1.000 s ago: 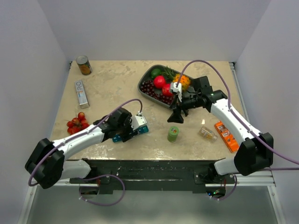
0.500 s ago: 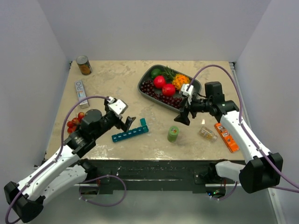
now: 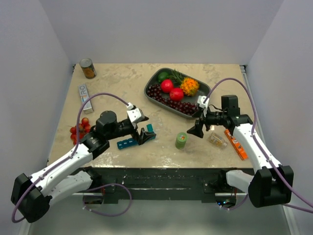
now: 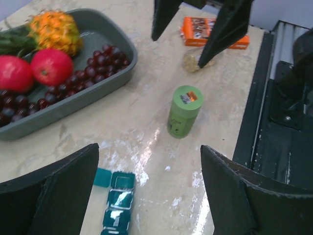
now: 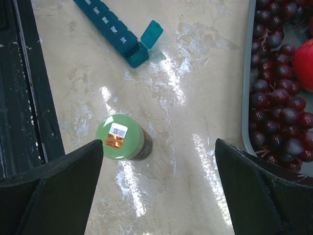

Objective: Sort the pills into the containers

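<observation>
The teal-blue pill organizer (image 3: pixel 131 142) lies on the table near the front, its rightmost lid (image 3: pixel 149 128) standing open. It also shows in the left wrist view (image 4: pixel 117 210) and the right wrist view (image 5: pixel 111 30). My left gripper (image 3: pixel 143 133) is open and empty, hovering over the organizer's right end (image 4: pixel 149 196). A green-capped bottle (image 3: pixel 181 140) stands upright to the right of the organizer (image 4: pixel 184 111) (image 5: pixel 121 137). My right gripper (image 3: pixel 194 131) is open and empty just right of the bottle (image 5: pixel 159 196). A small clear bag of yellowish contents (image 3: pixel 216 140) lies further right.
The dark grey fruit tray (image 3: pixel 203 92) with grapes, apples and a pineapple sits at the back right. An orange packet (image 3: pixel 234 143) lies at the right edge. Cherry tomatoes (image 3: pixel 79 129), a silver box (image 3: pixel 85 96) and a can (image 3: pixel 87 68) stand on the left.
My left arm pulled back off the organizer, then swung right again, its gripper now over the organizer's open end. My right gripper moved slightly to the right, beside the green bottle.
</observation>
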{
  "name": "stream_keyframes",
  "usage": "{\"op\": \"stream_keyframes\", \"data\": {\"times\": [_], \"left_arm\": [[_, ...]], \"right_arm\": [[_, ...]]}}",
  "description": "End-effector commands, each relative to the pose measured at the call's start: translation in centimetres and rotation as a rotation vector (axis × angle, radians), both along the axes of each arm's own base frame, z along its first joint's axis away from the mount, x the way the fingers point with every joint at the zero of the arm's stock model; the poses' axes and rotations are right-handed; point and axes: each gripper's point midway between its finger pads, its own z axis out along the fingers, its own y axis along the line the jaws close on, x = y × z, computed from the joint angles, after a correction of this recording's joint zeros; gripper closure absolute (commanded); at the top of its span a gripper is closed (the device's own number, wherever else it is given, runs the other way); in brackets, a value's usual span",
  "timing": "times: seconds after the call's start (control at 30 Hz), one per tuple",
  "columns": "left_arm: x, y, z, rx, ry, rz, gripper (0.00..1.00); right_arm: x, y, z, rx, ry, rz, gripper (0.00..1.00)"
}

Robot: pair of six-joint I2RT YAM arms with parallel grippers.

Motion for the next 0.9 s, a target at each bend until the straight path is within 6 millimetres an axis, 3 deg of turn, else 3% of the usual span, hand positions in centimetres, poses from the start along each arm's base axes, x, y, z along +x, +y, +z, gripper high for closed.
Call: {"op": "stream_keyframes", "data": {"times": [0.0, 0.07, 0.13, 0.17, 0.2, 0.27, 0.3, 0.37, 0.57, 0.87], "left_arm": [[-1.4, -3.3, 1.7, -0.031, -0.171, -0.249, 0.13], [-2.1, -4.6, 2.1, -0.020, -0.214, -0.317, 0.13], [-2.5, -6.4, 0.9, 0.029, -0.246, -0.383, 0.13], [-2.4, -7.3, 1.6, 0.035, -0.272, -0.400, 0.13], [-2.2, -8.1, -0.1, 0.087, -0.268, -0.425, 0.13], [-2.2, -10.0, -0.3, 0.133, -0.298, -0.446, 0.12], [-1.9, -10.8, -2.1, 0.183, -0.293, -0.461, 0.12], [-1.4, -12.4, -3.4, 0.226, -0.298, -0.473, 0.11], [-0.6, -15.9, -5.9, 0.288, -0.301, -0.545, 0.11], [-0.1, -16.9, -9.1, 0.359, -0.261, -0.566, 0.14]], "right_arm": [[0.6, -0.4, 1.0, 0.074, -0.049, -0.011, 0.01], [0.8, -0.9, 0.9, 0.077, -0.052, -0.026, 0.01], [1.1, -1.3, 0.8, 0.075, -0.055, -0.043, 0.01], [1.3, -1.4, 0.9, 0.073, -0.060, -0.050, 0.01], [1.5, -1.6, 1.1, 0.073, -0.065, -0.057, 0.01], [1.8, -2.1, 1.2, 0.068, -0.068, -0.079, 0.01], [2.0, -2.3, 1.3, 0.066, -0.073, -0.088, 0.01], [2.1, -2.6, 1.2, 0.065, -0.072, -0.098, 0.01], [1.9, -2.5, 1.6, 0.074, -0.081, -0.089, 0.01], [1.7, -2.3, 1.8, 0.088, -0.081, -0.074, 0.01]]}}
